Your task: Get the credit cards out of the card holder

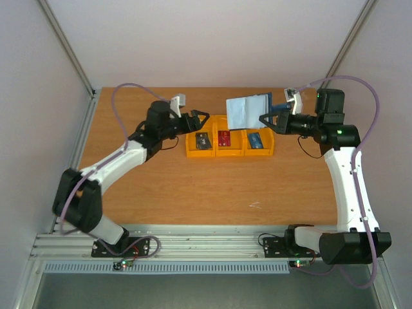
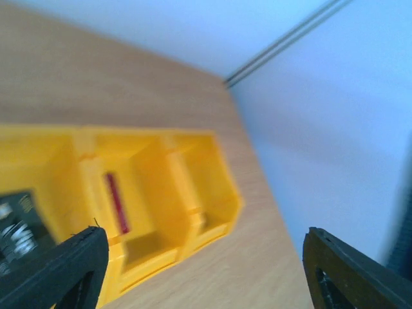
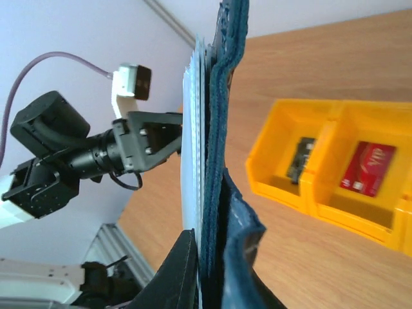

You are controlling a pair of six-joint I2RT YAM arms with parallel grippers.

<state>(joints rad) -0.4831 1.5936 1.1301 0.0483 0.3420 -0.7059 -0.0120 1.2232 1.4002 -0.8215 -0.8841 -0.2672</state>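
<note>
Three credit cards (image 1: 223, 138) lie nearest you in the orange bins (image 1: 230, 153) on the tabletop (image 1: 193, 193), one per compartment: black card (image 1: 203, 140) left, red card (image 1: 223, 139) middle, blue card (image 1: 255, 140) right. Just beyond the left bin, your left gripper (image 1: 201, 118) hangs released, jaws wide and empty. To its right, your right gripper (image 1: 264, 119) is clenched on the card holder (image 1: 246, 111), holding it open above the tabletop.

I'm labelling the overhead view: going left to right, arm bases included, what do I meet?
Left arm base → black card → red card → blue card → right arm base. Left gripper, right gripper and card holder overlap the cards' span, so they are left out.
</note>
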